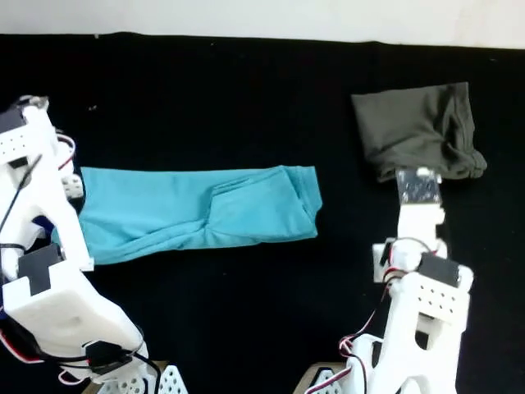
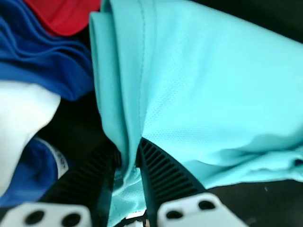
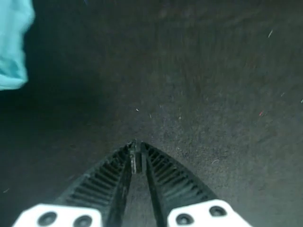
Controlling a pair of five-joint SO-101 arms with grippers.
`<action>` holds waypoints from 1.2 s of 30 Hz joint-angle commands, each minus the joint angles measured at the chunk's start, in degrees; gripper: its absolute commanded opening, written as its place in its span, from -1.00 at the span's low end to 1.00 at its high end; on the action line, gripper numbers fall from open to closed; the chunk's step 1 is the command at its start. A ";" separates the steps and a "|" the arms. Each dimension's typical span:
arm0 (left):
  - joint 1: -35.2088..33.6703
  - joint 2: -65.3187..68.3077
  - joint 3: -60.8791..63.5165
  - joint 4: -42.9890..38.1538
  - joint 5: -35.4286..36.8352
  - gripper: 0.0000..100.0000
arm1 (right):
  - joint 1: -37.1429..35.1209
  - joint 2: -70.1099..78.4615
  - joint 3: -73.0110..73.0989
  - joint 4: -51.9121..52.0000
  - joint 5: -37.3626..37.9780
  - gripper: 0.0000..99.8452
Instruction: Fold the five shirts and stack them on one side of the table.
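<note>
My left gripper [image 2: 128, 153] pinches the half-folded teal shirt [image 1: 197, 215]; my right gripper [image 3: 136, 147] is pressed together. The grey shirt [image 1: 418, 131], well apart from it, looks folded: one of five.

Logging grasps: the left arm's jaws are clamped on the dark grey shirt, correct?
No. The left gripper has its jaws shut on the teal shirt, as the left wrist view shows; the dark grey shirt lies near the other arm.
</note>
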 commanded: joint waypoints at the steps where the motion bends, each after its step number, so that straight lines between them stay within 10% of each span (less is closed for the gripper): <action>1: 4.26 -0.84 -7.78 8.09 -0.26 -0.98 | 1.19 -1.19 6.55 -6.29 0.70 -0.99; 21: 50.33 -3.47 -14.55 5.98 9.32 -0.98 | 1.27 -1.19 25.71 -28.62 0.62 -0.99; 36: 60.09 14.99 -22.55 -12.13 9.41 -0.98 | 1.27 -1.19 25.80 -28.70 0.44 -0.99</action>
